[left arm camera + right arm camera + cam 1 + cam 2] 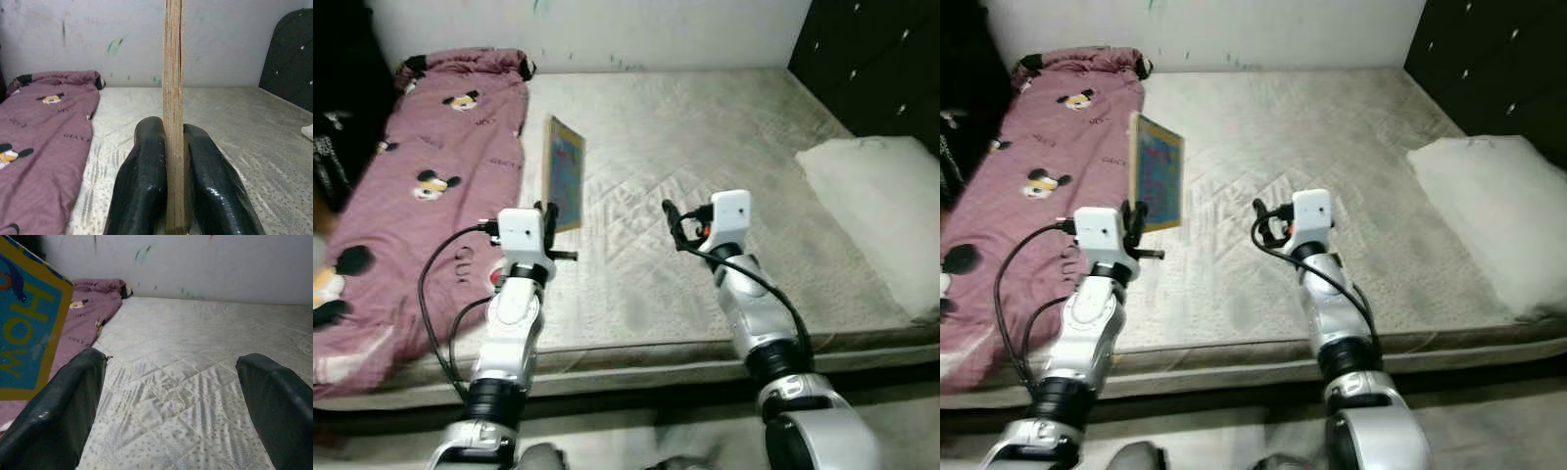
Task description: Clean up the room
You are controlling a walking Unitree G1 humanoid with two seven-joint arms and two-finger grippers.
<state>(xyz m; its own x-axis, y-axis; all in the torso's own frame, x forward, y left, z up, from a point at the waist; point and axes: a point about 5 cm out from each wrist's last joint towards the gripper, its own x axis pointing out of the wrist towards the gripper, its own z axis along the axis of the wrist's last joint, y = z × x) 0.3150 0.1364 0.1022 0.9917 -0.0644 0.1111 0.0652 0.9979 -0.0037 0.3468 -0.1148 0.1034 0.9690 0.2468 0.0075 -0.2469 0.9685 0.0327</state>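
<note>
Over mattress point(705, 147): left gripper point(168, 161) clamps book point(564, 174) (upright).

Lighting is even and moderately bright across the mattress point(705, 196), with no hard shadows and no single visible source. Head views are soft overall, with mild loss of detail toward the lower edge near the robot's body. The far-left corner beyond the left gripper point(548, 217) falls into deep black; the dark headboard point(876, 64) far to the right of the right gripper point(677, 223) also reads nearly featureless. The white pillow point(881, 196) is slightly overexposed. In the left wrist view, glossy fingers point(142, 191) carry small highlights and are out of focus; the book point(173, 98) edge between them is sharper. Right wrist view fingers point(63, 411) are blurred.
</note>
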